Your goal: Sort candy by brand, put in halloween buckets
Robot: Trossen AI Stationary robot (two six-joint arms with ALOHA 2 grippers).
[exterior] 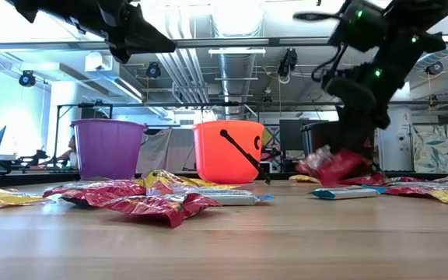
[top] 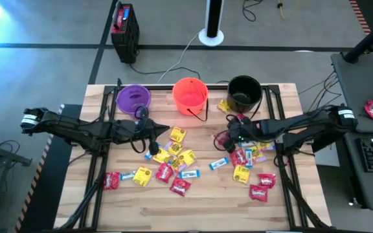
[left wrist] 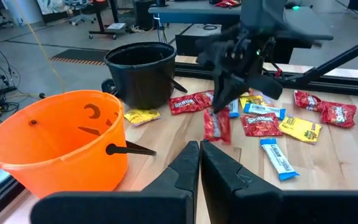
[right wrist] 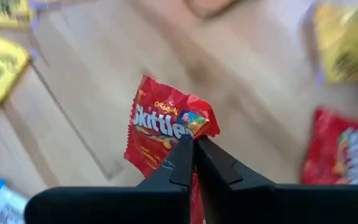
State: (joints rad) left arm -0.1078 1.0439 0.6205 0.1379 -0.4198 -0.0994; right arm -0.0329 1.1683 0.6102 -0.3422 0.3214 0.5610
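Right gripper (right wrist: 194, 146): fingers are pinched together on the edge of a red packet (right wrist: 160, 134), which is lifted just clear of the table (top: 206, 207).
Packet's long axis: hung downward from the fingertips.
Nearest bucket: the black bucket (top: 244, 92) is judged closest to this gripper; the orange bucket (top: 190, 95) stands farther, the purple bucket (top: 133, 98) farthest.
Left gripper (top: 164, 130): held closed and empty above the table, near the orange bucket.

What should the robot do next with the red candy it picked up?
Probably carry it to a bucket. The right hand is shut on a red Skittles packet, lifted off the table. Which bucket takes red can't be told; the black bucket is nearest.
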